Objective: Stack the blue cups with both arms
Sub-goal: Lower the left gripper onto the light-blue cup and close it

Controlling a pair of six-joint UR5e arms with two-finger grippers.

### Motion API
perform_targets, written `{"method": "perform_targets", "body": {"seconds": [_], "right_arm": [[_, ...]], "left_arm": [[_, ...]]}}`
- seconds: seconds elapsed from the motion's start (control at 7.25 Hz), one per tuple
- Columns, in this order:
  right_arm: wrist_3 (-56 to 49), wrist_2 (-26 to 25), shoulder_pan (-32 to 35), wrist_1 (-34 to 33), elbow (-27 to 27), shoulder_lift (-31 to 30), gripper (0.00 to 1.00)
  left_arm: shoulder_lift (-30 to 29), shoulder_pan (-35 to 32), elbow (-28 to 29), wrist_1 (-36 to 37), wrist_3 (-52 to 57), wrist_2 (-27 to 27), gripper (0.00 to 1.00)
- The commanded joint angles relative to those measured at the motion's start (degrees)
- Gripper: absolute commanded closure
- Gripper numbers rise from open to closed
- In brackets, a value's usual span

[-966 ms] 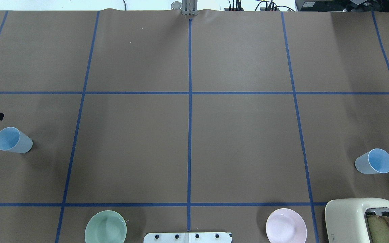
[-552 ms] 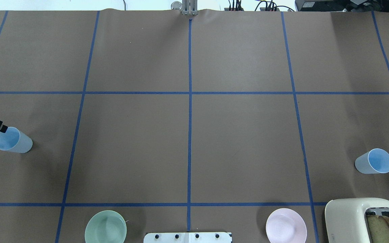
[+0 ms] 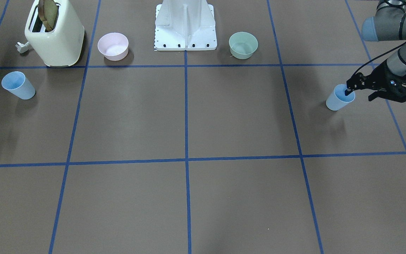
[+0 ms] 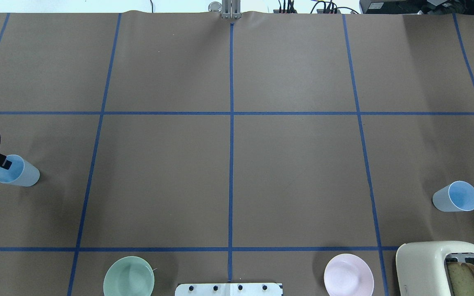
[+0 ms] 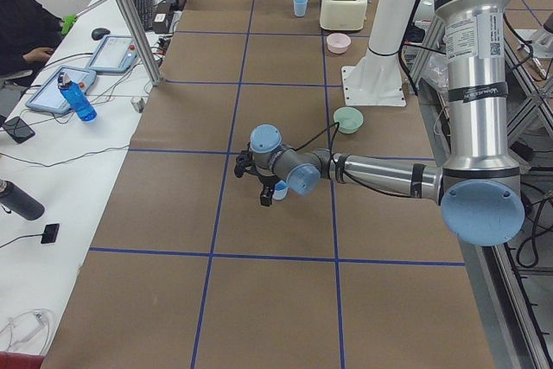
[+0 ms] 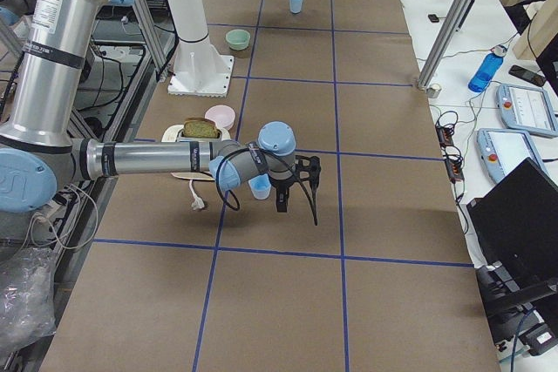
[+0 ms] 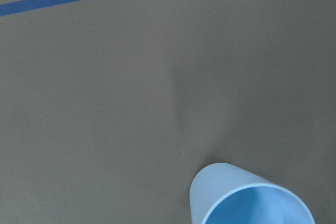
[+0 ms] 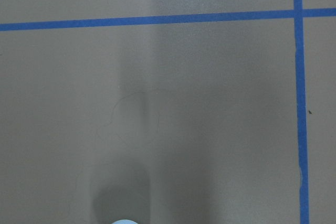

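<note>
While the brown-papered table lies marked off in squares by blue tape lines, the robot's left arm reaches low over one end and the right arm stretches toward the other, each working its own side. The white pedestal, a cream toaster with a slice of bread standing in its slot, a pink bowl and a mint-green bowl sit along the robot's edge of the table and appear to play no part in the job. The left cup, at the robot's far left, and the right cup, near the toaster, both pale blue, stand upright and mouth-up, well apart at opposite ends, which is presumably why the task calls for both arms. The left gripper is spread wide across the left cup's rim. One fingertip dips inside the mouth and the other sits outside the wall, a stance suited to pinching the thin wall and not to clasping the tapered body; it has not closed on it. The right gripper hangs just beside the right cup, and its jaws are wide apart. Neither cup is off the table, so the stacking looks barely begun.
</note>
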Motion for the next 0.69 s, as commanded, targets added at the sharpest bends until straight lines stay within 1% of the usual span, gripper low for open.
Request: {"method": "perform_targets", "body": {"seconds": [0.0,0.14,0.28,0.41,0.55], "right_arm": [[0.00,-0.06,-0.03,0.00,-0.13,0.10,0.00],[0.00,-0.06,-0.03,0.00,-0.13,0.10,0.00],[0.00,0.29,0.06,0.00,-0.13,0.10,0.00],[0.00,0.38,0.06,-0.09,-0.13,0.19,0.00],[0.00,0.47,-0.02,-0.09,-0.13,0.10,0.00]], "left_arm": [[-0.31,0.87,0.16,-0.01,-0.58,0.36,0.11],[-0.40,1.13,0.50,-0.01,-0.50,0.54,0.18],[-0.49,1.75,0.77,-0.10,-0.58,1.06,0.29],[-0.49,2.19,0.86,-0.10,-0.58,1.85,0.42],[-0.58,2.54,1.21,-0.10,-0.67,1.86,0.62]]}}
